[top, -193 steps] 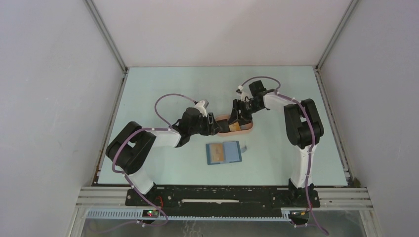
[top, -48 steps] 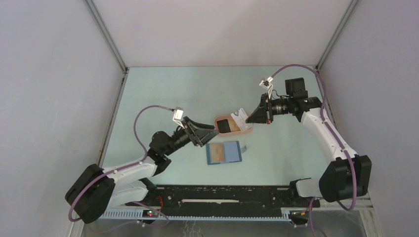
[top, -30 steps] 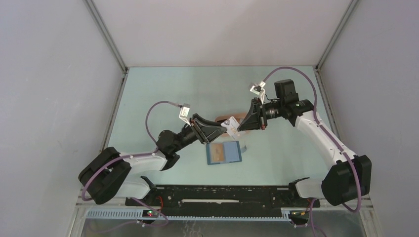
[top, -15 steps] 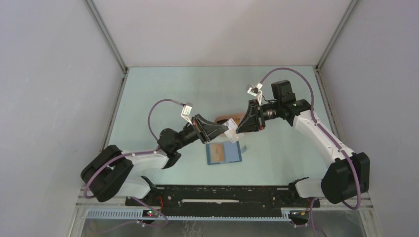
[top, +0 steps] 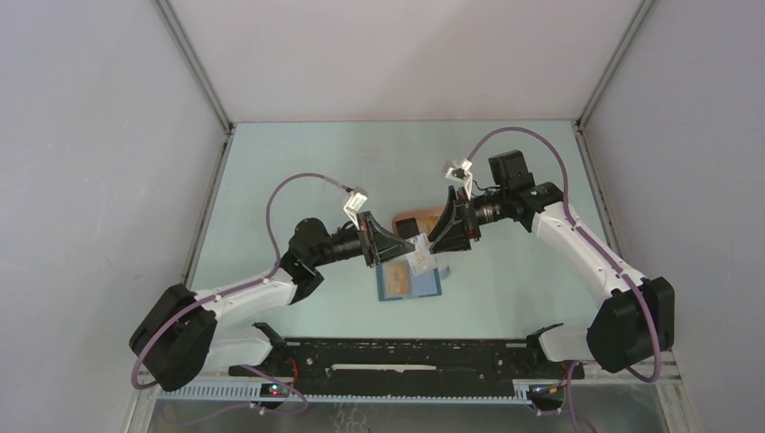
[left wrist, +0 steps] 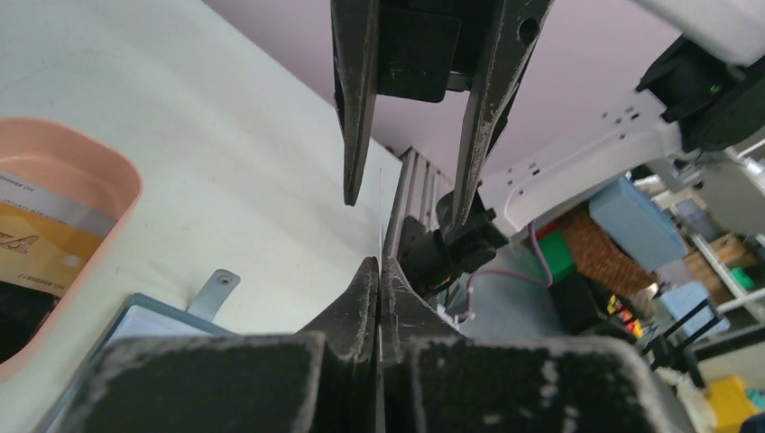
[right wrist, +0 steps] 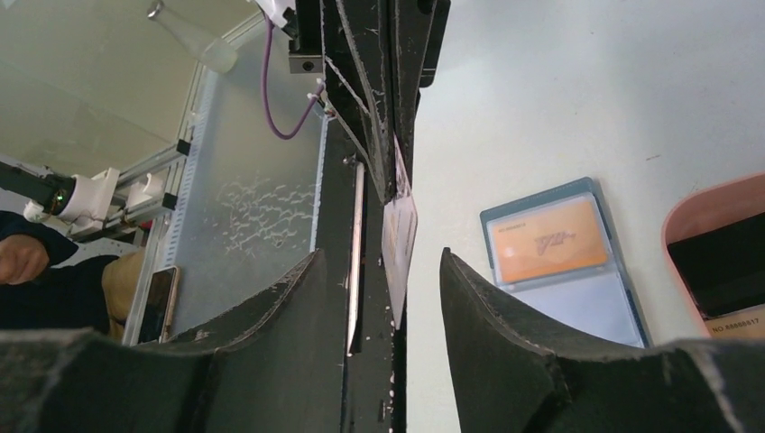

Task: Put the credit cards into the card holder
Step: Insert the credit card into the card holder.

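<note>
**Top external.** Step in hand: a mid-air handover of one pale credit card (top: 420,258), held above the open blue card holder (top: 409,281) on the tabletop (top: 298,171). The left claw (top: 411,247) is clamped on the card. The right claw (top: 433,244) stands just beside it, parted. The salmon tray (top: 410,219) sits just behind.

**Left wrist.** Its own fingers are pressed together on the card, which shows edge-on as a thin line. The right claw's fingers stand apart on either side of it.

**Right wrist.** The card hangs from the left claw's tip, between the spread fingers. An orange card (right wrist: 550,239) lies on one leaf of the holder; whether it is slotted cannot be told.

**Next move, as judged.** The right claw should close on the card. The left claw should open and let the card go.

**Change.** A second ago the right claw gripped the card and the left stood open. The grip has since swapped, and the card now sits nearer the holder.
</note>
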Motion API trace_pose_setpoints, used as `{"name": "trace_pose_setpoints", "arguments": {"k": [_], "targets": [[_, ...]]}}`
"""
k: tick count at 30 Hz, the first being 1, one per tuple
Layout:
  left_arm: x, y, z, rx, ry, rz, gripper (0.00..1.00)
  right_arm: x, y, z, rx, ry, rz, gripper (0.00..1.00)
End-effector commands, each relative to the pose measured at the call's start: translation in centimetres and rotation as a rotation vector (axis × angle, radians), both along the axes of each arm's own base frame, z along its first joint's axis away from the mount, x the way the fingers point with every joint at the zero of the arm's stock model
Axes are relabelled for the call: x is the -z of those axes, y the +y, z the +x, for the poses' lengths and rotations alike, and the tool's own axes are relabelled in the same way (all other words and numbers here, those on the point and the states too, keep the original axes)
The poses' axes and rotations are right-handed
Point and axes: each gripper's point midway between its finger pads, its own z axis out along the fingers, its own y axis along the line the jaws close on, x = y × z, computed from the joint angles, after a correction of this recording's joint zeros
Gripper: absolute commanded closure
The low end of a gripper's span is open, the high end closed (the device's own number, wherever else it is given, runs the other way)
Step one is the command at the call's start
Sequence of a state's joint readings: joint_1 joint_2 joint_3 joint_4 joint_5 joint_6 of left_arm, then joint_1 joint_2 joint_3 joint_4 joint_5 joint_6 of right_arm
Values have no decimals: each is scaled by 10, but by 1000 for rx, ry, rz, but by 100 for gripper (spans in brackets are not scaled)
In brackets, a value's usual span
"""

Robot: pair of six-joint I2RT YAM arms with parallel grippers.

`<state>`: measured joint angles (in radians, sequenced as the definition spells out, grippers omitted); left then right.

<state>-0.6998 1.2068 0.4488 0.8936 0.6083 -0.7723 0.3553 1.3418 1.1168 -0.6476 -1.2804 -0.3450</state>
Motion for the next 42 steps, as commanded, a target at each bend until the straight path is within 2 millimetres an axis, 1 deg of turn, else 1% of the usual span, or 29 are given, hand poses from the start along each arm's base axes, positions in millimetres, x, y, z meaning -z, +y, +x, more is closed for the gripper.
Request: {"name": "trace_pose_setpoints", "arguments": {"k": [1,5,8,10,17,24,29,33,36,37,38,39,42], "targets": [[-8,-1,-8,79,-99,103,100,9,5,-5,-31,-38,-23,42],[-9,-2,-11,112,-115,132,100,16,8,-7,-39,-55,-59,42],[-7,-3,-13,134,-114,152,100,15,10,-9,-54,-53,-60,44],[-4,-3,-13,142,-112,168,100,14,10,-10,-60,-56,-59,47],[-2,-3,-14,162,-120,209,100,17,14,-15,-81,-45,-62,60],[-1,-2,-14,168,-125,231,100,17,17,-20,-108,-46,-67,77],[1,-2,-14,175,-123,243,100,15,17,-23,-123,-50,-56,79],[1,-3,-14,178,-124,250,100,15,18,-24,-130,-52,-54,84],[0,-3,-14,182,-125,254,100,16,19,-28,-144,-51,-53,91],[0,-3,-13,180,-124,256,100,16,20,-29,-150,-54,-52,94],[0,-3,-13,179,-123,257,99,16,21,-31,-156,-56,-50,100],[0,-3,-13,178,-123,258,98,16,21,-31,-160,-56,-49,100],[-1,-1,-10,147,-123,267,84,16,22,-33,-167,-54,-47,100]]}}
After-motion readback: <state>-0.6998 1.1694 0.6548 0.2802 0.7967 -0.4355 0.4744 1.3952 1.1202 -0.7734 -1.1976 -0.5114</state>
